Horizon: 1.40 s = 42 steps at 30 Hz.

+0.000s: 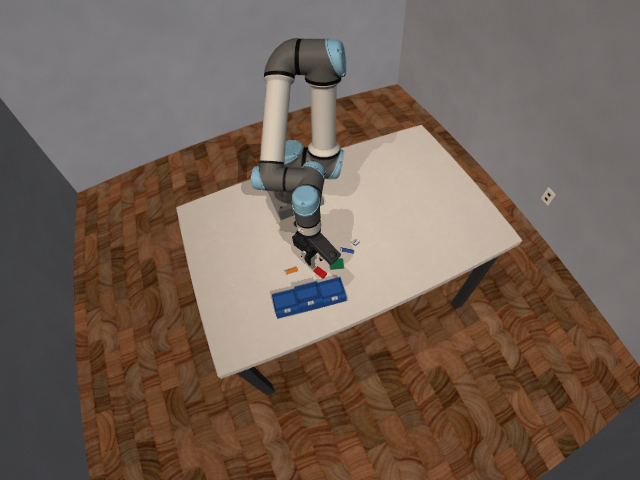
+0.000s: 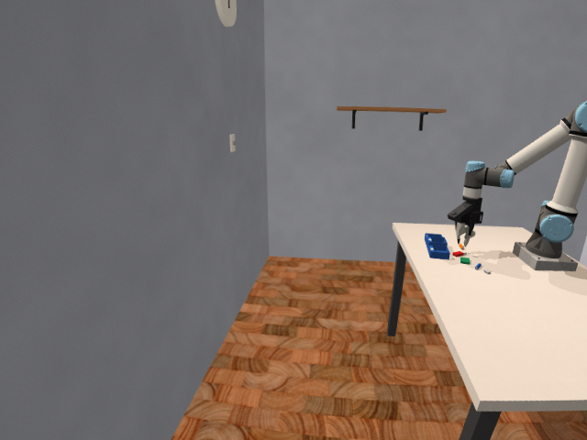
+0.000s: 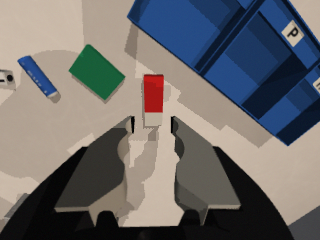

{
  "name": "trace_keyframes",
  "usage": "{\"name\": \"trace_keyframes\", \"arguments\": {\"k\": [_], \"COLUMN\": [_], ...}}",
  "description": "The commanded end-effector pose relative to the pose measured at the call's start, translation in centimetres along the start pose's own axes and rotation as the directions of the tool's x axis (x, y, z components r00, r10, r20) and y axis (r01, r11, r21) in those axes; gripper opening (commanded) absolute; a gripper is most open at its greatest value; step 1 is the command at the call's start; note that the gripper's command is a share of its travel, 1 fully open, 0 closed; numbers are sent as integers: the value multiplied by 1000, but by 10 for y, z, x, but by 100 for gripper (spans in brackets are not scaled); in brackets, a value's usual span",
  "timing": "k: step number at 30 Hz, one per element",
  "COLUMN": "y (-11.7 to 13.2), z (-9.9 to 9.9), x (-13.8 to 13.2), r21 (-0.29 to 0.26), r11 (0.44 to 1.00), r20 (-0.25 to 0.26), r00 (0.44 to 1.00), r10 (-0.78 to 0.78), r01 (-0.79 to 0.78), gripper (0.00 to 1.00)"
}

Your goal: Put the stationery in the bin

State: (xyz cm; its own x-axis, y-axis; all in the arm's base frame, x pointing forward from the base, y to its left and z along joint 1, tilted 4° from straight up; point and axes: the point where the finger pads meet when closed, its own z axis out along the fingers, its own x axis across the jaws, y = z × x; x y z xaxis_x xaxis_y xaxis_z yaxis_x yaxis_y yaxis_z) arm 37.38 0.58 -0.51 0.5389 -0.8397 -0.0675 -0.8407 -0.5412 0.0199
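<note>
My gripper is open a narrow way and empty. It hangs just above the table, with a red and white eraser lying flat right ahead of its fingertips. A green pad of sticky notes lies left of the eraser. Beyond it lie a blue marker and a small binder clip. An orange pen-like thing lies apart. The blue row of three bins stands upright; one label reads P.
The arm's base stands at the back of the white table. The bins stand close to the table's front edge.
</note>
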Motion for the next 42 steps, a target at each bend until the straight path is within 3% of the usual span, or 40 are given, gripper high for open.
{"name": "trace_keyframes", "arguments": {"k": [1, 5, 40, 41, 42], "y": [-1, -2, -1, -1, -1], "z": [19, 33, 45, 45, 45], "x": [1, 2, 1, 1, 1], "r21": [1, 1, 1, 1, 1], "r11": [1000, 1000, 1000, 1000, 1000], "r20": [-2, -2, -2, -2, -2], "r00": [1000, 1000, 1000, 1000, 1000], "r10": [0, 0, 0, 0, 0], "r01": [0, 0, 0, 0, 0], "gripper": [23, 23, 23, 0, 0]}}
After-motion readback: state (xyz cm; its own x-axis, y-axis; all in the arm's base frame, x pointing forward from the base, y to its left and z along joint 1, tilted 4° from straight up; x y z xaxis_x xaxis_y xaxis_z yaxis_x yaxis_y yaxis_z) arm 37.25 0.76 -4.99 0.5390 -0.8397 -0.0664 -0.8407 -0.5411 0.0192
